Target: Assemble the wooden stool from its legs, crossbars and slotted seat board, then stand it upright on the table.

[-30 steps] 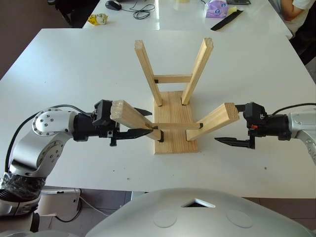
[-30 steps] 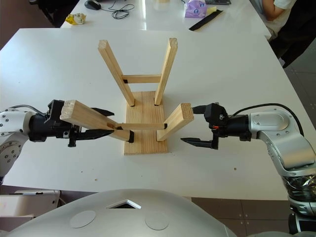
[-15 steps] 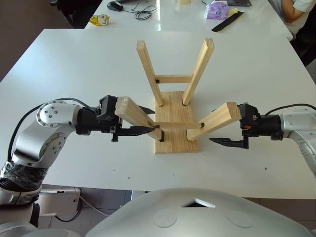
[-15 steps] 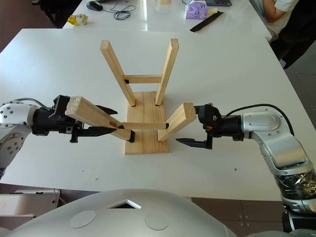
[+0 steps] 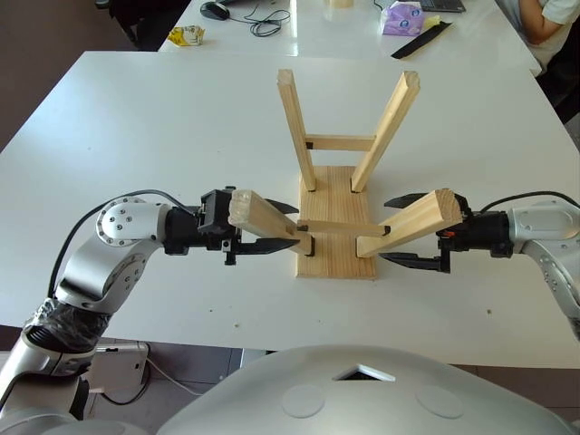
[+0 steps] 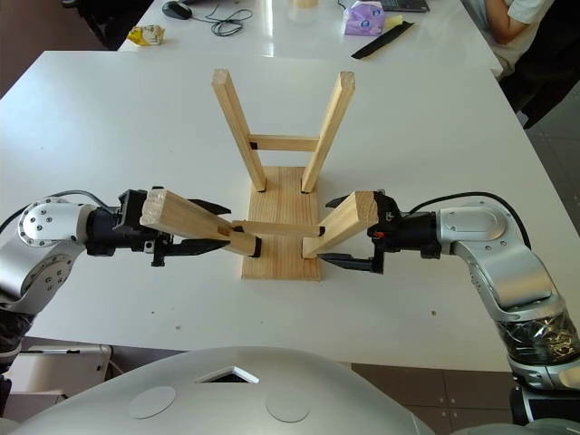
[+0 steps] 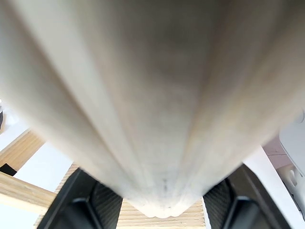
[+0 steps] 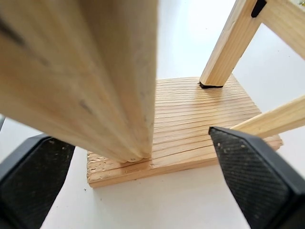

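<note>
The wooden stool lies upside down, its slotted seat board flat on the white table. Two far legs stand up, joined by a crossbar. The near legs lean towards me, joined by a second crossbar. My left gripper is open and straddles the near left leg, which looms in the left wrist view. My right gripper is open around the near right leg, its pads standing clear of the wood.
A second table behind holds a mouse, cables, a yellow wrapper, a purple pack and a black strip. Bare tabletop lies to either side of the stool. The table's front edge runs just below both arms.
The stool has slid right over the table. My right gripper has slid inward and now straddles the near right leg. My left gripper stays around the near left leg.
</note>
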Robot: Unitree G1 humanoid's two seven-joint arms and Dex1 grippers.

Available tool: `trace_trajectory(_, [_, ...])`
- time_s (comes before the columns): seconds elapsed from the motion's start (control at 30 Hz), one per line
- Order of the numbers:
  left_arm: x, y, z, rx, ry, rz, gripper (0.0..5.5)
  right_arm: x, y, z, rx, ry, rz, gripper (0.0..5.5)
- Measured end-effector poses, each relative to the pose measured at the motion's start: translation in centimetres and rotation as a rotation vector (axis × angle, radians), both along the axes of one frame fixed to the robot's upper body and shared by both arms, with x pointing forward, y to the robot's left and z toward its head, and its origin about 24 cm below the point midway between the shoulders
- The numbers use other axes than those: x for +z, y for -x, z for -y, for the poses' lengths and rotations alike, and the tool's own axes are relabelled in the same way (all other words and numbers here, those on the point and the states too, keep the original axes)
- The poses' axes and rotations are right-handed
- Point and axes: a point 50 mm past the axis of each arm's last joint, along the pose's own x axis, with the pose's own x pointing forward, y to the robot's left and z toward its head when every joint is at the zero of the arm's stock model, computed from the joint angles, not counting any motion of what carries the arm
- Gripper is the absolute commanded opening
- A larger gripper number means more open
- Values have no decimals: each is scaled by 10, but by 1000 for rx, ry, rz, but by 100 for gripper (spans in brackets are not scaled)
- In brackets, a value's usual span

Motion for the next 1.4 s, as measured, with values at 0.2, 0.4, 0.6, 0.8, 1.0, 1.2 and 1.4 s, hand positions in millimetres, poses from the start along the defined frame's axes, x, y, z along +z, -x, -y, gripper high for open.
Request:
trace_trajectory(0.2, [0,-2,1,-6,-3,-2,205,-2,1,-2,5,0,-4,495])
trace_trajectory(0.4, [3,-10,3,-28,-20,-21,205,-3,0,-2,-9,9,7,495])
trace_trajectory(0.6, [4,-17,3,-52,-32,-36,205,-5,1,-2,-23,-1,13,495])
trace_trajectory(0.8, [5,-23,4,-72,-40,-41,205,-8,3,-4,-30,-24,10,495])
trace_trajectory(1.0, [6,-25,4,-80,-42,-41,205,-8,3,-3,-24,-19,6,495])
trace_trajectory(1.2, [5,-22,5,-64,-36,-34,205,0,5,9,38,46,-22,536])
trace_trajectory(1.4, [4,-19,7,-51,-31,-18,205,3,1,32,61,165,-21,536])
